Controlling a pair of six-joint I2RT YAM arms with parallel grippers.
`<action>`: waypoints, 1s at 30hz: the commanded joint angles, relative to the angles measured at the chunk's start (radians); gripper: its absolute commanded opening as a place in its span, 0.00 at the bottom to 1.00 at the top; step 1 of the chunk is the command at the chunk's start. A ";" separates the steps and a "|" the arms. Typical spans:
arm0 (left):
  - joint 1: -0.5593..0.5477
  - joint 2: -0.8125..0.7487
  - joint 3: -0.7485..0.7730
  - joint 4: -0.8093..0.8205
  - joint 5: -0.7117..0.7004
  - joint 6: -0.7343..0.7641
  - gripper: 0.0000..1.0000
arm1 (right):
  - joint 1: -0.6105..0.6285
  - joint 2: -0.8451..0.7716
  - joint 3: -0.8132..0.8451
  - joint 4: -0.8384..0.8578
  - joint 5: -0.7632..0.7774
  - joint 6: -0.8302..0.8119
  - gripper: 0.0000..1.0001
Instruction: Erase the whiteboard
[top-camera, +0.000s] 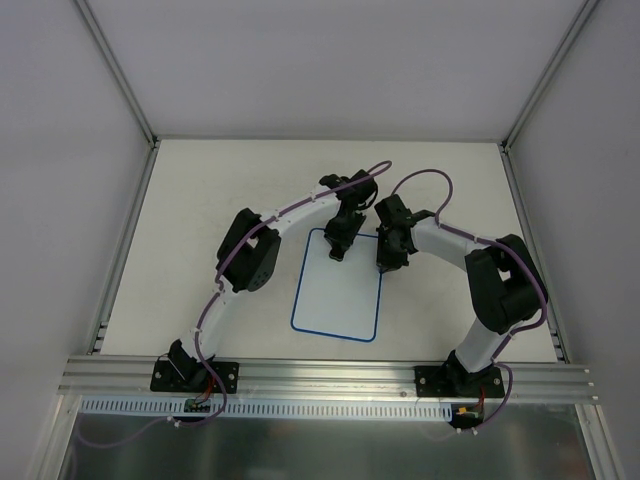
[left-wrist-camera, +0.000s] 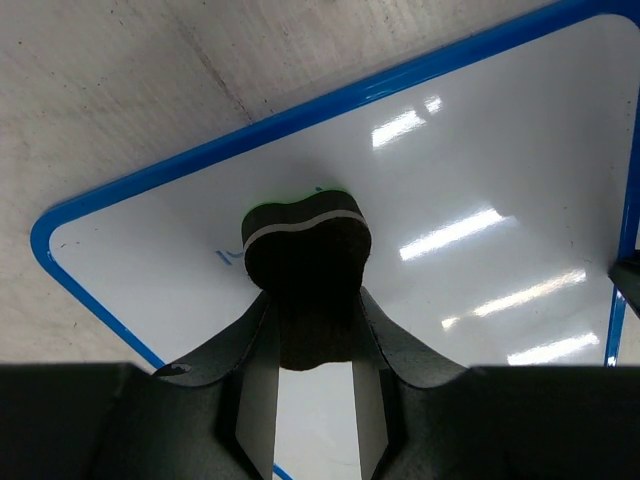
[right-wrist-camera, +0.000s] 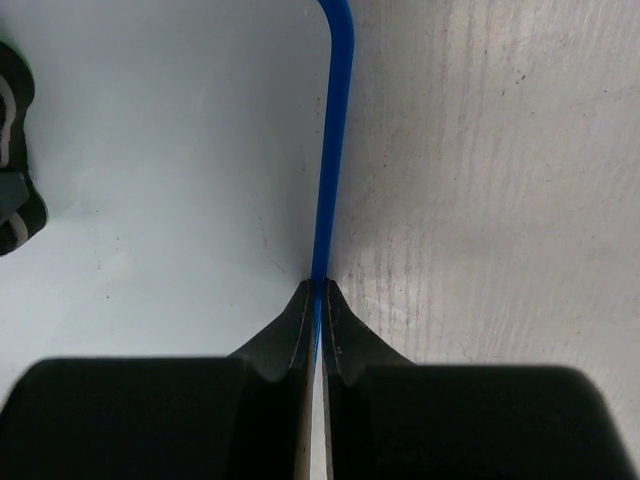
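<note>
The whiteboard (top-camera: 335, 300) lies flat on the table, white with a thin blue rim. My left gripper (top-camera: 337, 252) is over its far edge, shut on the small eraser (left-wrist-camera: 305, 235), a black block with a green underside and a white stripe, pressed on the board face (left-wrist-camera: 480, 180). A faint blue mark (left-wrist-camera: 228, 257) shows just left of the eraser. My right gripper (top-camera: 388, 265) is shut, its tips (right-wrist-camera: 320, 285) down on the board's right blue rim (right-wrist-camera: 335, 150). The eraser also shows at the left edge of the right wrist view (right-wrist-camera: 10, 110).
The pale table (top-camera: 200, 200) is bounded by grey walls with metal corner posts (top-camera: 115, 70). An aluminium rail (top-camera: 330, 375) runs along the near edge, where both arm bases are bolted.
</note>
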 joint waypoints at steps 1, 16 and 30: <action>-0.028 0.051 0.023 0.026 0.065 0.018 0.00 | 0.011 0.057 -0.009 -0.056 0.024 -0.017 0.00; 0.037 0.054 -0.028 0.019 -0.114 -0.044 0.00 | 0.014 0.065 -0.015 -0.056 0.024 -0.018 0.00; 0.175 -0.064 -0.267 0.020 -0.179 -0.109 0.00 | 0.014 0.074 -0.012 -0.054 0.018 -0.018 0.00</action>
